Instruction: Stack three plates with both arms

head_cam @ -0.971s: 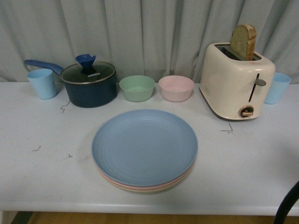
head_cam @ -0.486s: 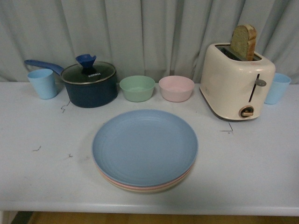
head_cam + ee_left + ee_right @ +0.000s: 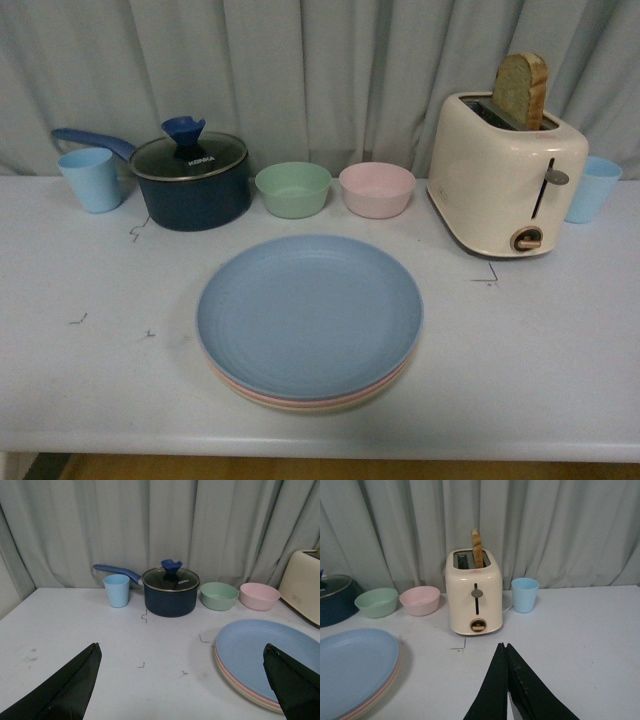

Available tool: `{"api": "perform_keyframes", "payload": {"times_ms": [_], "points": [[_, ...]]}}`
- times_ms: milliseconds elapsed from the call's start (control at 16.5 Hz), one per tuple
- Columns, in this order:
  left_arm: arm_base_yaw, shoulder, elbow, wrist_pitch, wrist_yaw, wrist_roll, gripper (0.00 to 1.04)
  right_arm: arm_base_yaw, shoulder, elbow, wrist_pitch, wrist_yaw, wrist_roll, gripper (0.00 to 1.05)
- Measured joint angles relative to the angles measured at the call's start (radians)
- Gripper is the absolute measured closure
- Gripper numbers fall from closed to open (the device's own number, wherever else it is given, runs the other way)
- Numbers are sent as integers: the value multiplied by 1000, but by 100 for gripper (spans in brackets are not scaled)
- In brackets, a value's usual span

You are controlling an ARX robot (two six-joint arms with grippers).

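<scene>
Gone from the front view's lower right corner: the black arm part seen a second ago; plates unmoved. Light blue round matte plate [image 3: 309, 314] tops the stack, pink plate [image 3: 240, 388] under it, beige-cream plate [image 3: 320, 408] at the bottom, all on the white table [image 3: 80, 390], near its front edge. Behind the stack: small green bowl [image 3: 293, 188], small pink bowl [image 3: 377, 188], dark blue lidded saucepan [image 3: 192, 178], cream toaster [image 3: 506, 172] holding a bread slice [image 3: 521, 90].

Left gripper [image 3: 182, 682]: released, black fingers [image 3: 60, 690] spread wide above the table beside the stack. Right gripper [image 3: 506, 680]: clenched on nothing, fingers pressed together.
</scene>
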Motion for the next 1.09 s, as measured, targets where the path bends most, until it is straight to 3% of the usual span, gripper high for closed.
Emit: {"api": "perform_keyframes", "payload": {"times_ms": [243,971,1032,1093], "points": [[0,0,0,0,0,0,7,0,-253,0,-236,0,0,103],[0,0,0,0,0,0,7,0,-470,0,-454,0,0,103],[0,0,0,0,0,0,7,0,-552,0,-587,-2,0,103],[0,0,0,0,-1,0,7,0,-622,0,-623,-2,0,103]]}}
